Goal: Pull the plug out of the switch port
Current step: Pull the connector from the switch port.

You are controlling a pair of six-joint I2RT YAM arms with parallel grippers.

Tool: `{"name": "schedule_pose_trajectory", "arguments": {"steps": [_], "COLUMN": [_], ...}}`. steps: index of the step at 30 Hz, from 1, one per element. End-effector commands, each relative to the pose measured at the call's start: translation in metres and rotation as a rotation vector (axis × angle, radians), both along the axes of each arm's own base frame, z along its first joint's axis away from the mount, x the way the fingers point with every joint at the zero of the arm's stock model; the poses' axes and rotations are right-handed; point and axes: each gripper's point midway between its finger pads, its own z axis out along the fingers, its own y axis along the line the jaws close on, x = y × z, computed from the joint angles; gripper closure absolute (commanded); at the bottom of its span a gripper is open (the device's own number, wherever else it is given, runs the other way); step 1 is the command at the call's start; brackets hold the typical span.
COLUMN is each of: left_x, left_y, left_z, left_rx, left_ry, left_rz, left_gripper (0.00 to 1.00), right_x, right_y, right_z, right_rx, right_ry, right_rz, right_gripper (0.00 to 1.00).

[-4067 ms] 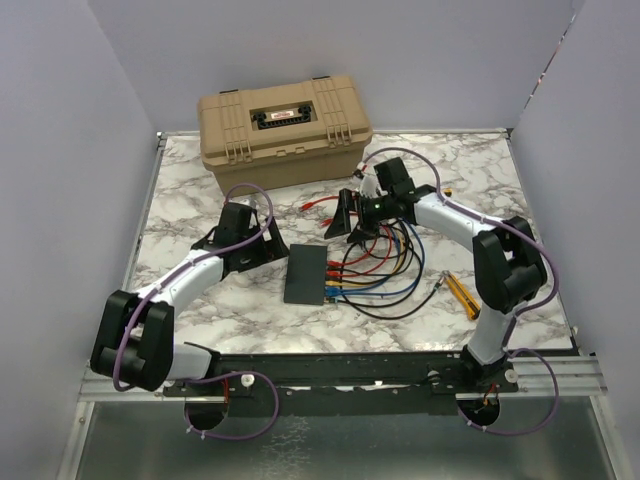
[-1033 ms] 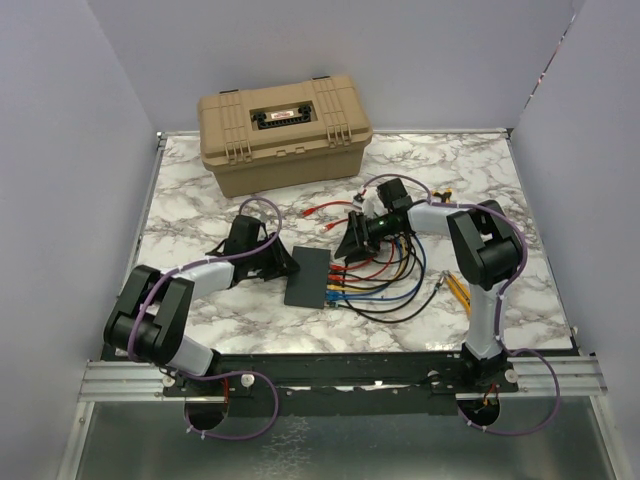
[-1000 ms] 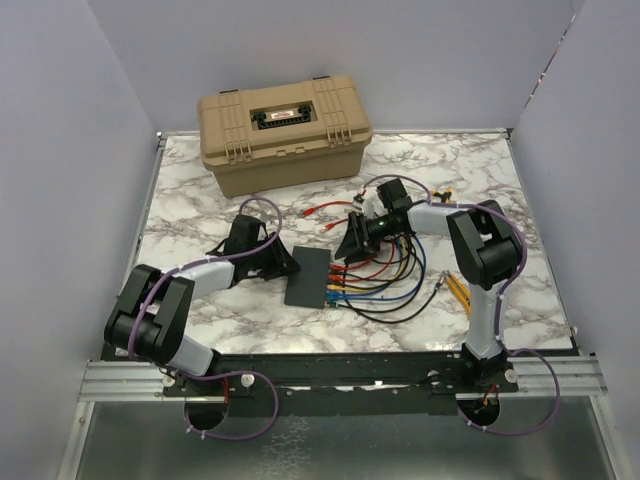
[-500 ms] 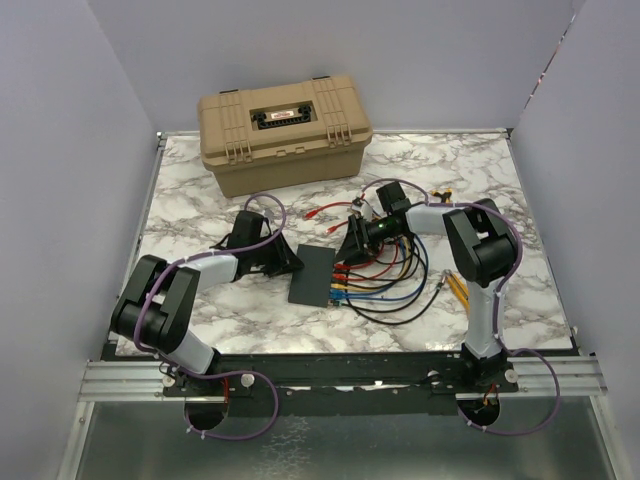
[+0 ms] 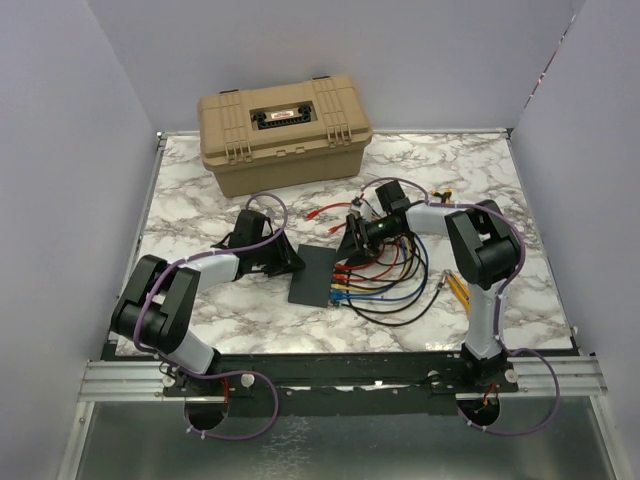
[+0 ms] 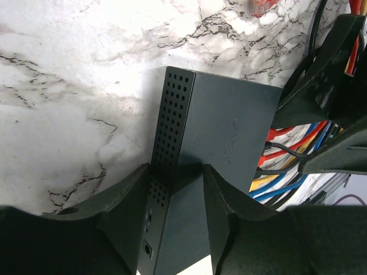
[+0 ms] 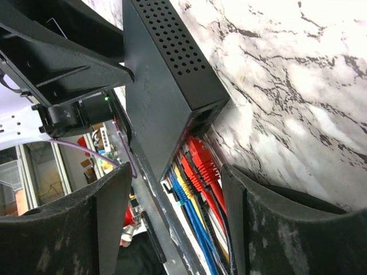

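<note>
The switch [image 5: 310, 276] is a flat matte-black box in the middle of the marble table, its row of ports facing right. Red, yellow, blue and black plugs [image 5: 340, 281] sit in those ports. My left gripper [image 5: 288, 262] clamps the switch's left edge. In the left wrist view one finger [image 6: 129, 195] presses the perforated side of the switch [image 6: 223, 132] and the other rests on its top face. My right gripper [image 7: 178, 177] stands open astride the port end, the red plug [image 7: 202, 160] closest to its right finger [image 7: 252, 195].
A large tan toolbox [image 5: 285, 130] stands at the back of the table. A loose red cable end [image 5: 318, 210] lies behind the switch. The plugged cables [image 5: 390, 285] loop out to the right, and a yellow tool [image 5: 458, 292] lies beyond them.
The left gripper has pushed right and slightly back, nudging the switch toward the right gripper. The right gripper's jaws have narrowed over the plugs.
</note>
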Motion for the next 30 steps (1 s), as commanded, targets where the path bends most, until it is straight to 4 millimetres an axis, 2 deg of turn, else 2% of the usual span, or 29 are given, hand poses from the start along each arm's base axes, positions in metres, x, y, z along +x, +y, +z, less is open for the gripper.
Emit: {"name": "schedule_pose_trajectory", "arguments": {"steps": [1, 5, 15, 30], "left_x": [-0.043, -0.045, -0.048, -0.048], "left_y": [0.035, 0.036, 0.037, 0.036], "left_z": [-0.056, -0.063, -0.066, -0.064], "left_rx": [0.206, 0.216, 0.223, 0.219], "left_ry": [0.187, 0.207, 0.219, 0.215], "left_rz": [0.011, 0.001, 0.003, 0.008], "left_gripper": [0.55, 0.6, 0.68, 0.69], "right_x": [-0.016, -0.024, -0.027, -0.027], "right_y": [-0.028, -0.027, -0.023, -0.018], "right_z": [-0.046, -0.053, -0.065, -0.074], "right_rx": [-0.197, -0.175, -0.152, -0.126], "right_ry": [0.043, 0.081, 0.148, 0.196], "right_rz": [-0.017, -0.003, 0.003, 0.013], "right_gripper": [0.34, 0.43, 0.54, 0.59]}}
